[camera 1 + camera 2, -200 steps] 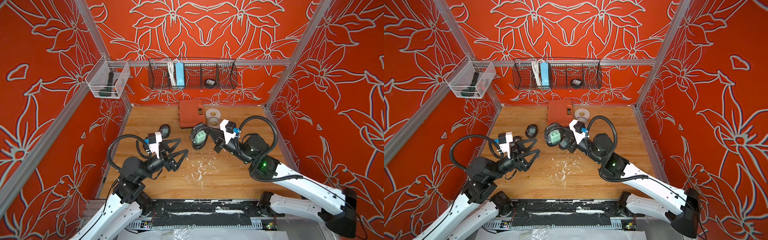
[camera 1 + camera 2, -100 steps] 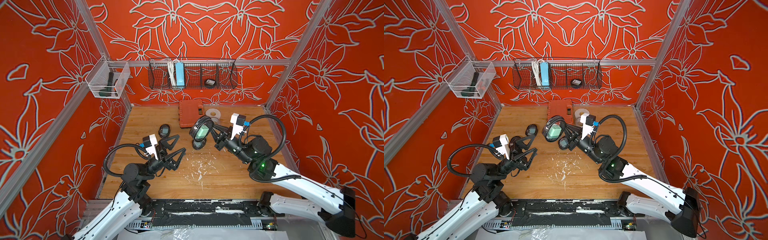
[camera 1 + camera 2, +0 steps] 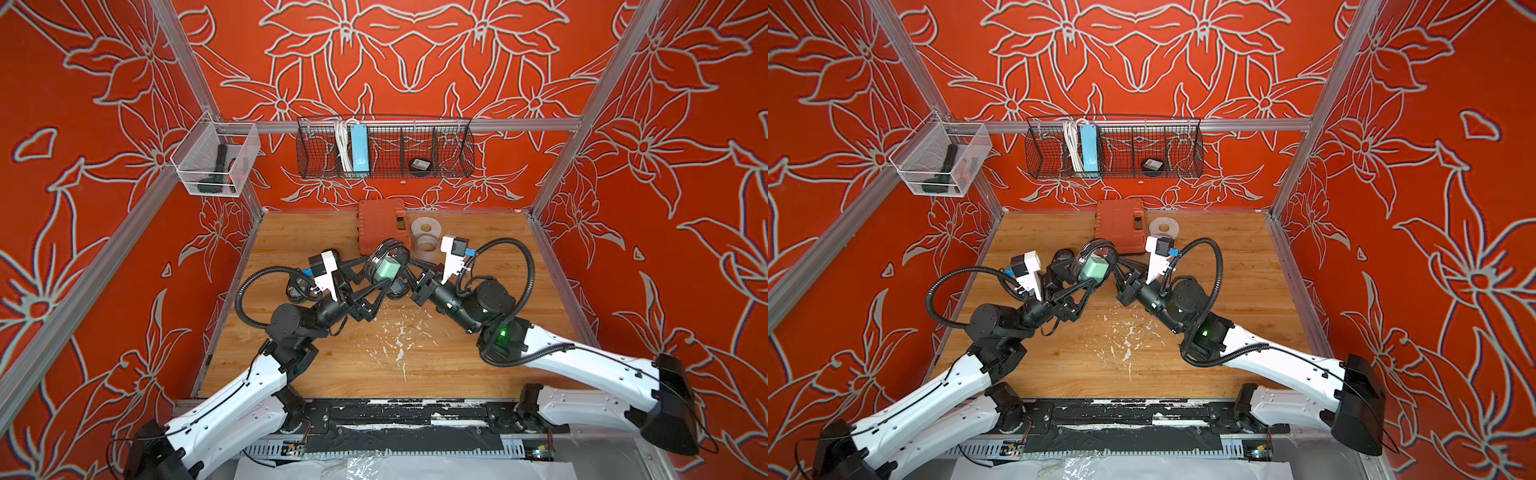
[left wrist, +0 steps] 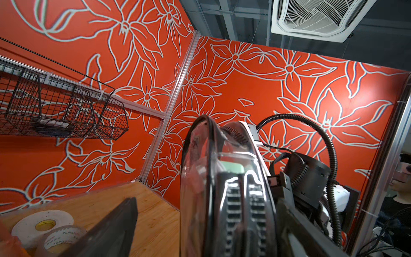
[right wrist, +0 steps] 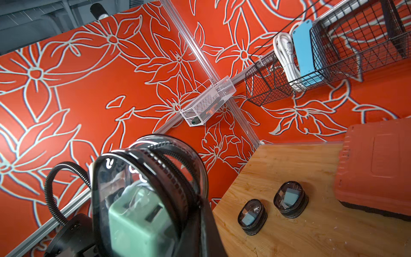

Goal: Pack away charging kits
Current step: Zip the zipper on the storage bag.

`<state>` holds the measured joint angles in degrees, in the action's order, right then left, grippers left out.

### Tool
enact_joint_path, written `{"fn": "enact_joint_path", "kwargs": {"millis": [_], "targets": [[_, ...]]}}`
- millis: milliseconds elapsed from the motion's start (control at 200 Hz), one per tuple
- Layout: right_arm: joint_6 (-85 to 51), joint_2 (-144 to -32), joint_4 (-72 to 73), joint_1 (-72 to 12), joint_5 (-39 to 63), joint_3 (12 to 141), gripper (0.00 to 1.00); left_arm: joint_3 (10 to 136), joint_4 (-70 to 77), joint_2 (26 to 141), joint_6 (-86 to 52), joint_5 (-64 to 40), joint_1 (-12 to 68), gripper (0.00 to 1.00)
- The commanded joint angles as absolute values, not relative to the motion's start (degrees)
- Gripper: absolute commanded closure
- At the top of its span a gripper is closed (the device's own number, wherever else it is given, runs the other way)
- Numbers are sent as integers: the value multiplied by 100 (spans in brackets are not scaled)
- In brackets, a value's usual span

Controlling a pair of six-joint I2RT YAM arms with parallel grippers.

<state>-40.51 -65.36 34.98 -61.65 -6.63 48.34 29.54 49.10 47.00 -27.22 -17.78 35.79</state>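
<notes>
A black-rimmed clear pouch (image 3: 386, 266) (image 3: 1094, 266) hangs above the middle of the table with its zip open and a teal plug (image 5: 138, 220) inside. My right gripper (image 3: 409, 268) (image 5: 200, 213) is shut on its rim. My left gripper (image 3: 376, 272) (image 4: 206, 200) is open, one finger on each side of the pouch (image 4: 222, 189), and table shows between one finger (image 4: 111, 229) and the pouch. Two closed pouches (image 5: 252, 217) (image 5: 290, 199), each holding a teal plug, stand on the table below. Another pouch (image 3: 419, 165) lies beneath the held one.
An orange case (image 3: 380, 224) and tape rolls (image 3: 426, 232) sit at the back of the table. The black wire basket (image 3: 453, 149) on the back wall holds a blue power strip (image 3: 358, 147). A clear bin (image 3: 214, 160) hangs on the left wall.
My right gripper has lifted the pouch off the table and swung it left. My left arm has reached in, and its open fingers now straddle the pouch.
</notes>
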Motion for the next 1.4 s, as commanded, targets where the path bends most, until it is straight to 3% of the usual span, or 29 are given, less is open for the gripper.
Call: {"fn": "enact_joint_path", "kwargs": {"millis": [0,90,220,325,530,761,901,1066,1181,1391], "targets": [[-4355,-6638,3937,-6274,-943,4816,100,3235,5182,4900,-2532,-1670,3670,16],[-4384,-6701,3947,-6291,-1016,4803,100,3383,5083,5032,-2532,-1703,3689,38],[-4349,-6628,3830,-6285,-1177,4721,100,3620,4631,5054,-2545,-1536,3691,78],[-3708,-6516,3577,-6239,-984,4800,100,3920,3917,5053,-2565,-1446,3691,100],[-1813,-6456,2157,-5683,-360,5454,100,4496,1986,5029,-2616,-1483,3692,100],[571,-6353,1490,-5156,615,5676,100,4986,-24,5013,-2624,-1451,3691,100],[1445,-6439,1248,-5036,710,5746,100,5219,-656,4976,-2654,-1697,3691,100],[2590,-6376,1304,-4871,1159,5621,100,5473,-1737,4957,-2710,-1239,3691,100],[3268,-6455,678,-4702,1845,5873,100,5577,-2104,5068,-2666,-1305,3692,100],[4021,-6688,-35,-4417,2118,6214,100,5727,-2517,5182,-2511,-1508,3691,100]]}}
